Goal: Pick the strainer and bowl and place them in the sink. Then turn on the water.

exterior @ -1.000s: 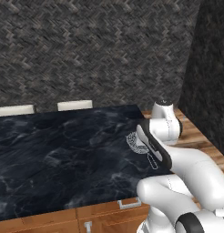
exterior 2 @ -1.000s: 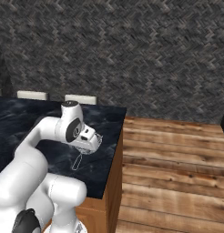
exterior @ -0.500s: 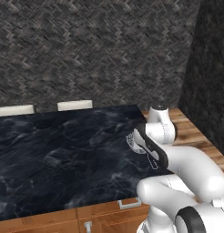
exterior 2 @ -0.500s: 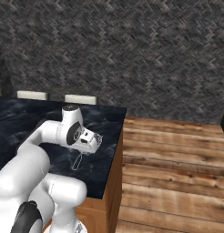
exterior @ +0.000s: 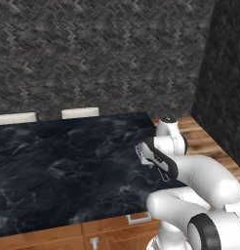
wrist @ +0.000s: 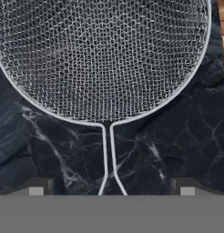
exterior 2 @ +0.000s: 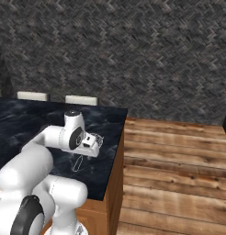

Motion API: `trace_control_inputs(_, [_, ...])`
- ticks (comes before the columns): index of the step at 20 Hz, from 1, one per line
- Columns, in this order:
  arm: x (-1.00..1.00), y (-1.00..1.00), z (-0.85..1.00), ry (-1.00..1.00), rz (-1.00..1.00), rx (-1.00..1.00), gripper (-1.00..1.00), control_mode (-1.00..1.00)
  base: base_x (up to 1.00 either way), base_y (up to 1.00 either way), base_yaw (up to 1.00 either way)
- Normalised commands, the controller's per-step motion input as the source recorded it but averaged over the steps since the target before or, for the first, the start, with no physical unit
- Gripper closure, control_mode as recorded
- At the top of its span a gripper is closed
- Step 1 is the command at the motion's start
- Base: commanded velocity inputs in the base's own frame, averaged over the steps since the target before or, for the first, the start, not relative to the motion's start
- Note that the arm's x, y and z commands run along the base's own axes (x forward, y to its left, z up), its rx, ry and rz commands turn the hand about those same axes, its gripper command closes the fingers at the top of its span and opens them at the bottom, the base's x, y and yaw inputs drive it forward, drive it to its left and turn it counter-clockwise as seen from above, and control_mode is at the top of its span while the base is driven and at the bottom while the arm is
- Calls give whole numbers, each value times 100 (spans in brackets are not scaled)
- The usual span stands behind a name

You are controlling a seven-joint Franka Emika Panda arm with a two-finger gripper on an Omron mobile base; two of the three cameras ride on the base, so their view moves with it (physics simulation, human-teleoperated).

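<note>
The round silver wire-mesh strainer [wrist: 102,57] lies on the black marble counter [exterior: 68,171], near its right edge. No writing is legible. The gripper [wrist: 111,191] hovers over the thin handle, fingers [wrist: 36,187] spread wide, grasping nothing. The right base view adds the wood floor [exterior 2: 174,160] beside that counter.

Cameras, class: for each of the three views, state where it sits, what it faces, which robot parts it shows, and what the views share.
Left base view: behind the arm's left, facing the black marble counter; arm at lower right.
Right base view: behind its right, facing the counter's end and wood floor; arm at lower left.
Hand view: on the hand, looking down along the gripper at the strainer.
Shared: strainer and counter.
</note>
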Motion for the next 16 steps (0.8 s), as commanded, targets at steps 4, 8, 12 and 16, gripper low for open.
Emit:
trace_control_inputs(4, [7,0,-26,3,4,0,-100,-100,0,0,0])
trace_control_inputs(8, [3,0,-25,4,6,0,-100,-100,0,0,0])
trace_control_inputs(12, [8,0,-19,5,5,0,-100,-100,0,0,0])
trace_control_inputs(16, [9,0,-16,5,5,0,-100,-100,0,0,0])
